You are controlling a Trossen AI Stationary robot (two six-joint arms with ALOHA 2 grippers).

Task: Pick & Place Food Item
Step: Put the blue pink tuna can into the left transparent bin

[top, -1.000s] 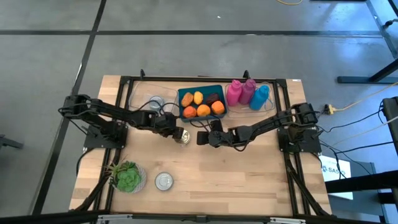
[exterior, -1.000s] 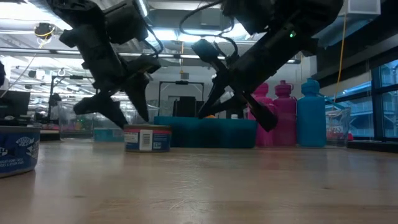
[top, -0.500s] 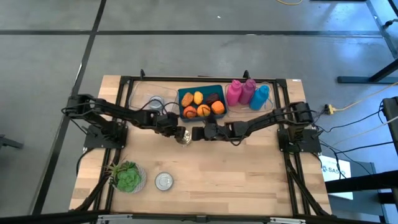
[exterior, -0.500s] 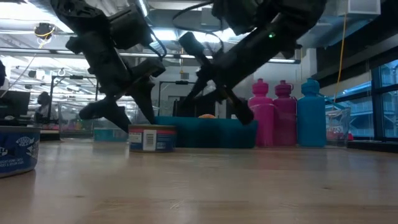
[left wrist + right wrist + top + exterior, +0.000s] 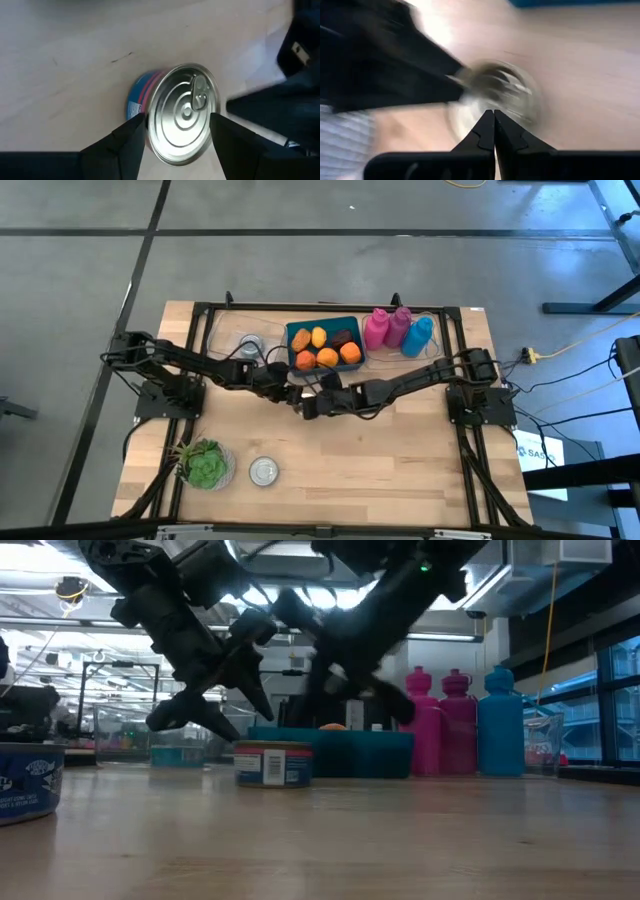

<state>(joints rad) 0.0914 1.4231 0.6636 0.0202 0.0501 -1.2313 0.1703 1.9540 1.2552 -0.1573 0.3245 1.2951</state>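
Your left gripper (image 5: 175,127) straddles the tuna can (image 5: 182,120), jaws unclenched; right gripper (image 5: 493,125) clenched, empty. Nothing lifted or placed yet.

Teal tray (image 5: 325,328) and bottles (image 5: 398,330) just behind the can (image 5: 177,120) — another can and the green plant in front, to the left.

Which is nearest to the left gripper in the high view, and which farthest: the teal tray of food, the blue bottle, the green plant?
From the left gripper:
1. Teal tray, just behind it at the table's back edge.
2. Green plant, at the front left corner.
3. Blue bottle, at the back right, beside the pink ones.
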